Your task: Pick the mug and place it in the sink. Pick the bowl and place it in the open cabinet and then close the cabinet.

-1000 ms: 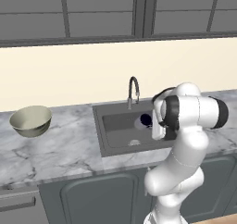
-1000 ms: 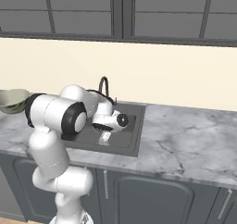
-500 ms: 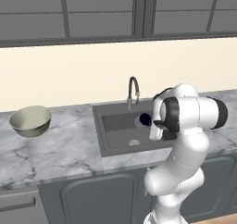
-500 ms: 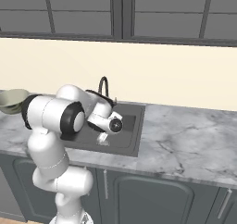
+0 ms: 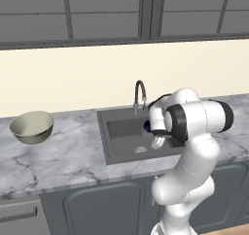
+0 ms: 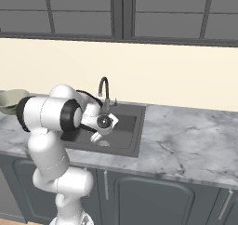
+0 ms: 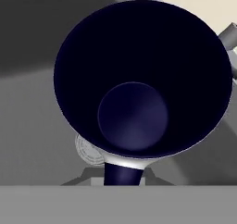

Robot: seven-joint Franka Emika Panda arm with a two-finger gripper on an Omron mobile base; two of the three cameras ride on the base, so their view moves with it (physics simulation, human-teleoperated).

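1. I am holding the mug [image 7: 139, 89] low over the sink [image 5: 116, 132], so it has only a short way to drop.
2. The gripper [image 5: 156, 142] is hanging inside the basin; the mug's navy mouth is facing the hand camera, so I am judging the fingers closed on it, though they are hidden.
3. The drain [image 7: 88, 150] is lying just below.
4. The bowl [image 5: 32, 127] is waiting on the counter [image 5: 63, 156], well apart.

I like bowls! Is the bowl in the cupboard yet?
No. The bowl sits upright on the counter, left of the sink.
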